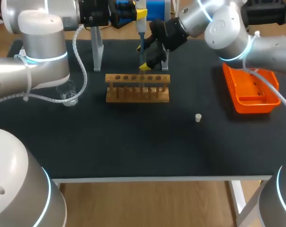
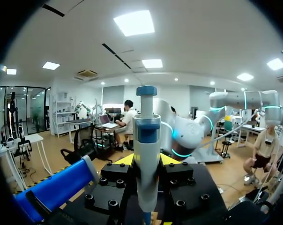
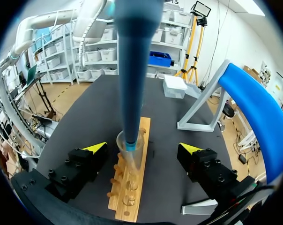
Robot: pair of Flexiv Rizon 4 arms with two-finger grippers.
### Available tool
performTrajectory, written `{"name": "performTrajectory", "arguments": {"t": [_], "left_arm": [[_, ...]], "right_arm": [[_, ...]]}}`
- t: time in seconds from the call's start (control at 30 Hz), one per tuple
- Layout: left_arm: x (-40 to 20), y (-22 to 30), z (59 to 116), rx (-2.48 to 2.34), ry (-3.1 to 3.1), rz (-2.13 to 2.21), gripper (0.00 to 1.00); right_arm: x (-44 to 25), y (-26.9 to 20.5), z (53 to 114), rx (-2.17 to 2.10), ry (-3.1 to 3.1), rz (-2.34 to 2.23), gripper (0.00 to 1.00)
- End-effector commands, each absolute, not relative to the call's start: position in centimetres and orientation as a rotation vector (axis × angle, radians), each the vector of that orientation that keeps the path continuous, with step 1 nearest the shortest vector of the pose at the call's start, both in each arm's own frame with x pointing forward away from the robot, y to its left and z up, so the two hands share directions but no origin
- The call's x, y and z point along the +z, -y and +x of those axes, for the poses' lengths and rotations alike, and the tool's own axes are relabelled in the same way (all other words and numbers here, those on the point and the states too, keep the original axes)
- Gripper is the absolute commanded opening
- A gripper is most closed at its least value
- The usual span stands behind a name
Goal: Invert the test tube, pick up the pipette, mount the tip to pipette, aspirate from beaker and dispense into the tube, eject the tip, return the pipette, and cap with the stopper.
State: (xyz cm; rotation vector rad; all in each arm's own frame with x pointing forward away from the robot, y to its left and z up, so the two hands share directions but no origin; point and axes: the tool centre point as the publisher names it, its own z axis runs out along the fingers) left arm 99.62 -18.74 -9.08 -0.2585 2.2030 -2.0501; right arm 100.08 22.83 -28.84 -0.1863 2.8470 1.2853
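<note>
Since the pipette (image 2: 147,140) stands upright between the fingers of the left gripper (image 2: 147,161), clamped from both sides, and its tip (image 3: 132,157) reaches down into the mouth of the tube (image 3: 130,147), the task looks to be at the dispense step. By that reading the tube is turned mouth-up, the pipette is picked up, the tip is mounted and the draw from the beaker is probably done. Left to do are ejecting the tip, returning the pipette and capping.

The right gripper (image 3: 142,149) is spread wide, with the tube midway between its fingers and touched by neither. The tube stands in the rack (image 3: 132,197) just below that gripper. I cannot tell whether there is liquid in the tube or the tip.

The beaker (image 1: 68,92) sits well apart from both grippers, under the left arm, and its contents are unclear. The stopper (image 1: 198,117) lies on the table well apart from the right gripper. An orange bin (image 1: 251,90) sits beside that arm, and I cannot tell what it holds.
</note>
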Motion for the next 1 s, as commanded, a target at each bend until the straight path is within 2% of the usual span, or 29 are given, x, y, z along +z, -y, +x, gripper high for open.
{"name": "performTrajectory", "arguments": {"t": [0.03,0.53,1.0], "left_arm": [[-9.1,18.8,99.6,-2.05,-2.197,-0.261,0.0],[-9.1,18.8,99.6,-2.05,-2.197,-0.261,0.0],[-9.1,18.8,99.6,-2.05,-2.197,-0.261,0.0]], "right_arm": [[-28.6,-22.5,99.9,1.279,-2.848,-0.183,1.0],[-27.3,-19.7,99.1,1.295,-2.822,-0.131,1.0],[-21.9,-15.8,98.5,1.268,-2.746,-0.095,1.0]]}}
